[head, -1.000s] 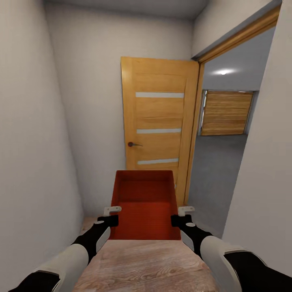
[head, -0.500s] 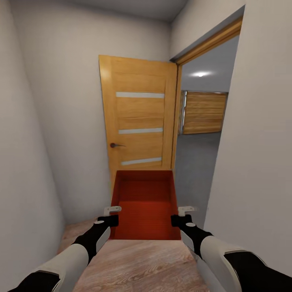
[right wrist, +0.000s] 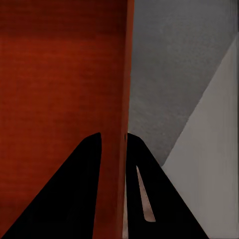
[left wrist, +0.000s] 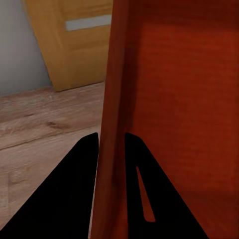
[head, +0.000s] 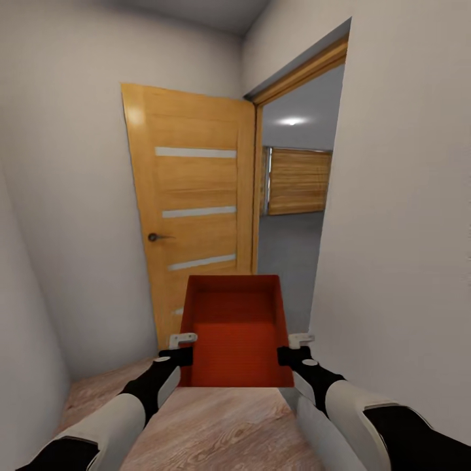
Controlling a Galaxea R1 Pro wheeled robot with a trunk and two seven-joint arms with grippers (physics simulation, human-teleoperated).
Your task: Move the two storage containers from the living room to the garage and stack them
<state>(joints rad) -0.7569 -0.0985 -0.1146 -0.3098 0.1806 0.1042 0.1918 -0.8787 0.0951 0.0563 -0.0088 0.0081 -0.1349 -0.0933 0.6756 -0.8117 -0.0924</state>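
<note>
I carry one orange-red open-topped storage container [head: 235,333] in front of me, held between both arms above the wood plank floor. My left gripper [head: 182,341] is shut on its left wall [left wrist: 113,149], one finger on each side. On the opposite wall [right wrist: 119,149] my right gripper [head: 299,341] is shut the same way. Through the doorway ahead lies the garage with its dark grey floor [head: 284,245].
An open wooden door [head: 193,209] with a dark handle stands ahead on the left, beside the doorway. A pale wall [head: 399,229] runs close on my right and another [head: 39,229] on my left. A wooden panel [head: 297,182] shows at the garage's far end.
The view has swung to the right: door and doorway have slid leftwards in the picture. The container and both grippers keep the same place in front of me.
</note>
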